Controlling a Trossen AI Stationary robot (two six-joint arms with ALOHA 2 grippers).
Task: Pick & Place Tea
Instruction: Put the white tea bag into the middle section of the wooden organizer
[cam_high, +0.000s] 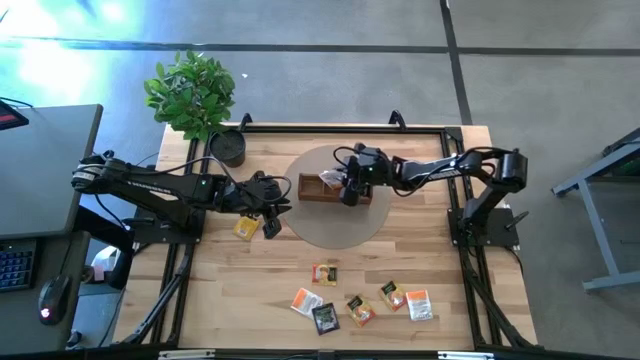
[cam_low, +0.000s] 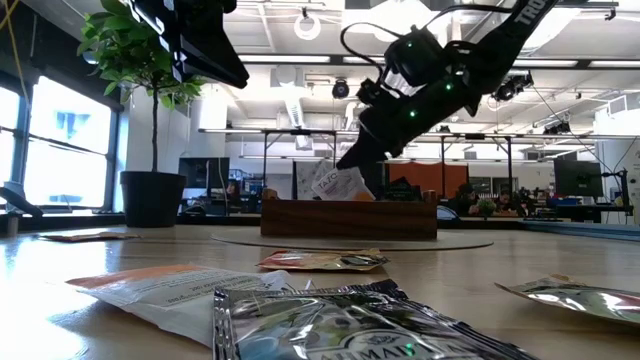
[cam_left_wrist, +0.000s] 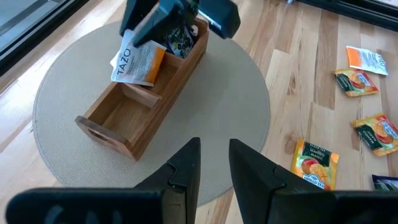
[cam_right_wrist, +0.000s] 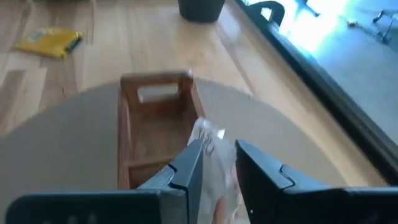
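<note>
Near edge of counter (cam_high: 250, 300): loose packets (cam_high: 360, 300) in a scatter – black one (cam_high: 325, 318), white-orange ones (cam_high: 306, 301) (cam_high: 419, 305), peach-print ones (cam_high: 359, 310) (cam_high: 392, 294) (cam_high: 324, 273). All lie flat, apart from the tray. Farther in, yellow packet (cam_high: 246, 228) flat on the wood just beside left gripper (cam_high: 270, 207), which hangs at the mat's (cam_high: 335, 228) left edge w/ fingers (cam_left_wrist: 186, 168) slightly apart, holding nothing. Round grey mat mid-counter carries wooden tray (cam_high: 325, 192); nearest end compartment in left wrist view is empty, far end has a dark packet inside. Right gripper (cam_high: 345, 187) is above the tray, closing on white-orange Tazo packet (cam_left_wrist: 138, 61), tilted over the tray's middle, w/ lower edge at about rim height. Whether it touches the tray, can't tell. Far left corner: plant (cam_high: 192, 92) in dark pot (cam_high: 228, 148)
</note>
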